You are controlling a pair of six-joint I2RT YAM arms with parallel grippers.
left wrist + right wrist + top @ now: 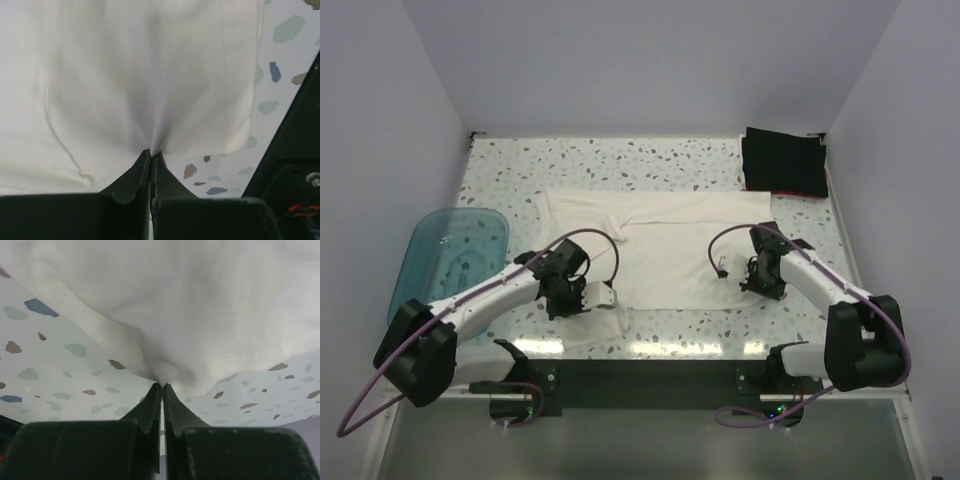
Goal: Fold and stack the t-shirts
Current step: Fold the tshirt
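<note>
Top external view is showing the plain white cloth t-shirt point(665, 250) lying spread mid-table, gripped at its near edge on both sides. To my eye, the fold is wanting both arms lifting together and level, carrying that edge toward the far edge without dragging wrinkles. Left gripper point(151, 152) is pinching the cloth with its fingers closed tight, nothing but fabric between them; right gripper point(161, 385) is clamping likewise. Folded black shirts point(783, 160) are waiting at the far right corner.

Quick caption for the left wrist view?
Left gripper shut on the white t-shirt, pinching its edge; speckled table at right.
</note>
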